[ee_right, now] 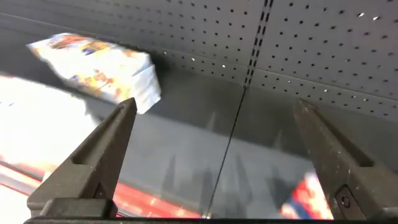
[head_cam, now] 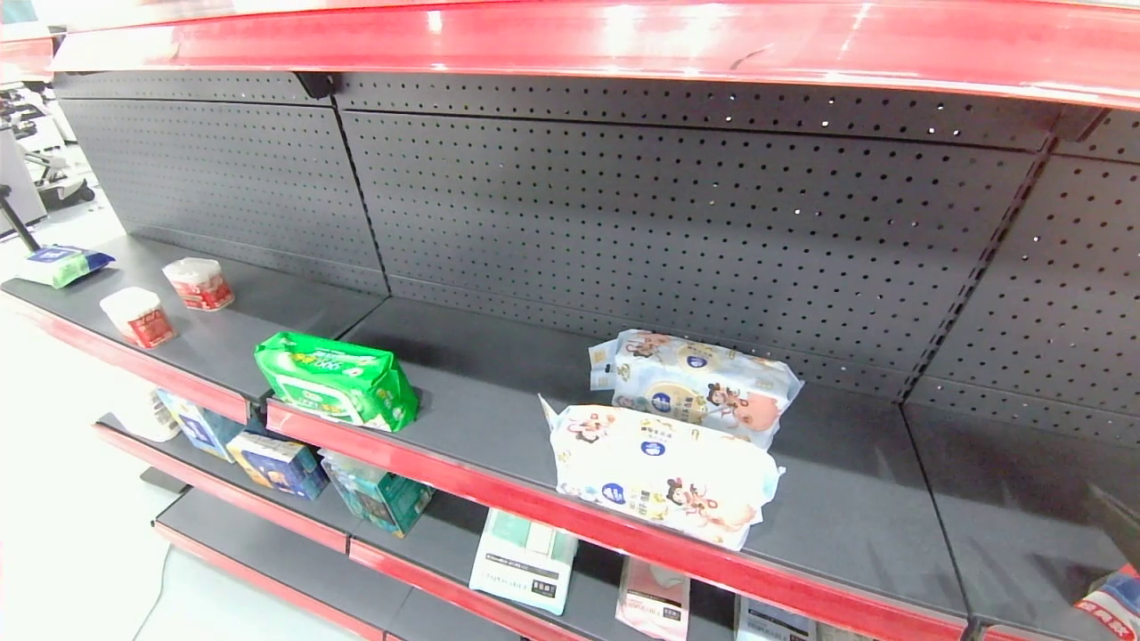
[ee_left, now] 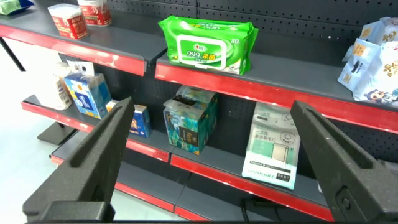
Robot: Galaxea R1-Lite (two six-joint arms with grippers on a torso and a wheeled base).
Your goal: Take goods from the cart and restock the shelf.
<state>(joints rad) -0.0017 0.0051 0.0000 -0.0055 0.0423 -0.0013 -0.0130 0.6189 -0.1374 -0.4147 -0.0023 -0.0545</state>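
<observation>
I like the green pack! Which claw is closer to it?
Left. The left claw faces the green pack; the right claw is farther along the shelf, by the white cartoon pack.

Rear pack [head_cam: 704, 383] lies behind front pack [head_cam: 663, 472] on the shelf [head_cam: 846, 499].

White floor [head_cam: 62, 534] beneath; grey equipment [head_cam: 40, 151] far left, behind.

Matt dark shelf deck [head_cam: 846, 499] with a glossy red front edge [head_cam: 463, 481] and perforated matt back panel [head_cam: 668, 205]; green wipes pack [head_cam: 337, 381] in shiny plastic film.
</observation>
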